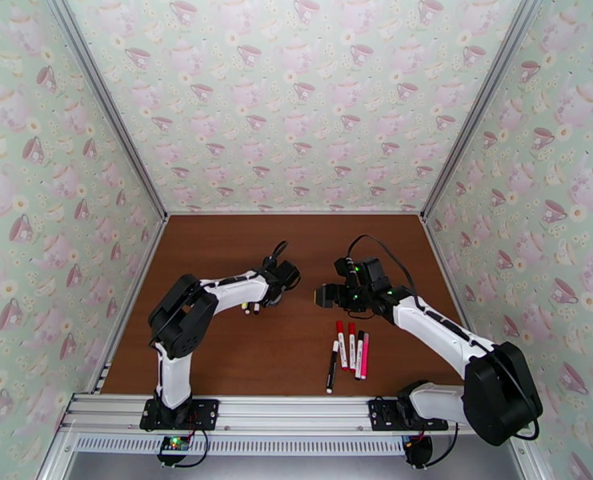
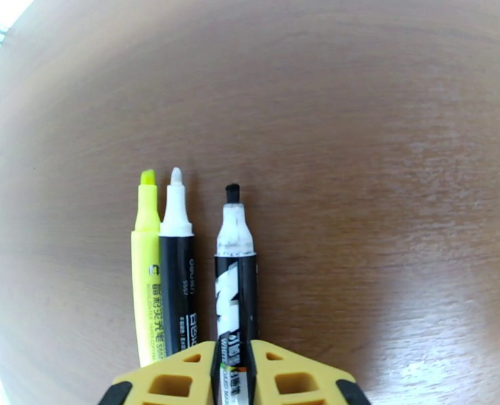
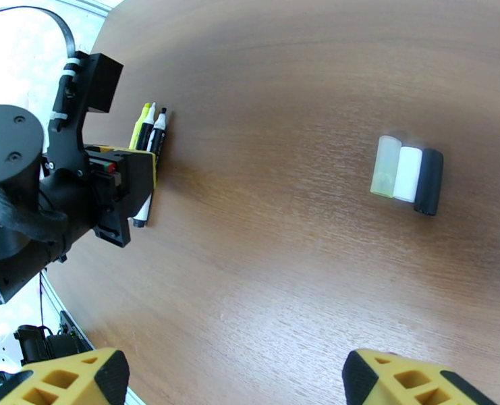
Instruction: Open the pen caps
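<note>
The left gripper [image 2: 233, 352] has its yellow fingers [image 2: 172, 376] drawn in against both sides of the black-tipped marker [image 2: 235, 264]. It holds the marker low on the barrel, so the bare tip points away from the wrist and lies flat on the table [image 2: 384, 163]. I judge this to be a setting-down hold rather than a pulling one, since the cap is already off. Touching the marker's side or just beside it lies the white-tipped pen [image 2: 177, 264], and the yellow highlighter [image 2: 145, 264] presses against that one. All three are parallel with their tips the same way, which looks like a deliberate row for finished pens. Well apart from the marker, across bare wood, three caps [image 3: 406, 173] lie side by side and touching: one yellowish, one white, one black. Keeping them away from the marker probably stops loose caps rolling among the barrels. The right gripper [image 3: 233, 372] is spread wide with nothing between its fingers, and in the top view it hangs to the right-arm side of the marker. The capped pens [image 1: 350, 350] sit closer to the arm bases than the marker and further to the right. They lie in a loose cluster with their caps on, so much of the job appears to be left.
</note>
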Action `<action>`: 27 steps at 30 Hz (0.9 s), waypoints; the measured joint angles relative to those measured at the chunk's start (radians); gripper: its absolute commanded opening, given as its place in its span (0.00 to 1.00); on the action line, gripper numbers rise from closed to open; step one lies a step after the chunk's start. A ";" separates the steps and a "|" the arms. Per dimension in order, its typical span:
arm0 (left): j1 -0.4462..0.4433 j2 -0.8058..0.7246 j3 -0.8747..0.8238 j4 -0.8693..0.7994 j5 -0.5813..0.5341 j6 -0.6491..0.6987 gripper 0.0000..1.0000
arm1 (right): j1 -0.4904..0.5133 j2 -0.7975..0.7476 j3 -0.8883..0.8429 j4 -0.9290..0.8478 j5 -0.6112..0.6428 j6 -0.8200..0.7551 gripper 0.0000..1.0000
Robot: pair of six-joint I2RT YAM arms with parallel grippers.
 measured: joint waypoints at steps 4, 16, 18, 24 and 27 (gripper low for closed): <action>0.000 -0.045 -0.003 0.002 0.009 0.007 0.21 | 0.000 0.000 -0.004 0.000 0.000 0.003 0.89; -0.040 -0.356 -0.233 0.145 0.287 -0.025 0.25 | 0.015 -0.064 -0.033 -0.066 0.120 0.057 0.63; -0.063 -0.409 -0.296 0.195 0.350 -0.039 0.25 | 0.044 -0.077 -0.048 -0.096 0.164 0.083 0.58; -0.130 -0.542 -0.443 0.341 0.520 -0.066 0.29 | 0.141 -0.100 -0.087 -0.191 0.285 0.159 0.42; -0.142 -0.608 -0.513 0.433 0.594 -0.077 0.32 | 0.187 -0.114 -0.095 -0.242 0.337 0.196 0.41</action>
